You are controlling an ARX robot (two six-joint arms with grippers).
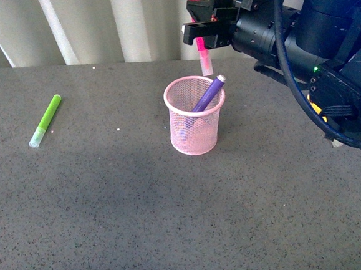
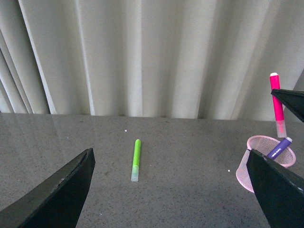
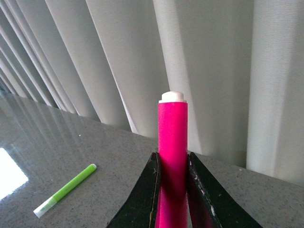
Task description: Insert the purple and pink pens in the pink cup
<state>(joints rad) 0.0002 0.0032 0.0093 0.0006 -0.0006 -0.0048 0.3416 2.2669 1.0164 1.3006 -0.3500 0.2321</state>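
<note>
The pink cup (image 1: 193, 116) stands mid-table, with the purple pen (image 1: 209, 93) leaning inside it, its tip over the right rim. My right gripper (image 1: 204, 25) is shut on the pink pen (image 1: 202, 49), holding it upright above the cup's far rim, frosted cap pointing down. In the right wrist view the pink pen (image 3: 172, 142) rises between the dark fingers (image 3: 148, 192). My left gripper (image 2: 171, 190) is open, high over the table, empty. Its view shows the pink cup (image 2: 266, 164), the purple pen (image 2: 280, 147) and the pink pen (image 2: 277, 107) at the right.
A lime green marker (image 1: 45, 120) lies on the grey table (image 1: 111, 209) at the left, well apart from the cup, and it shows as the green marker (image 2: 136, 160) and the green marker (image 3: 66, 190) in the wrist views. A pale pleated curtain (image 1: 96, 23) hangs behind the table.
</note>
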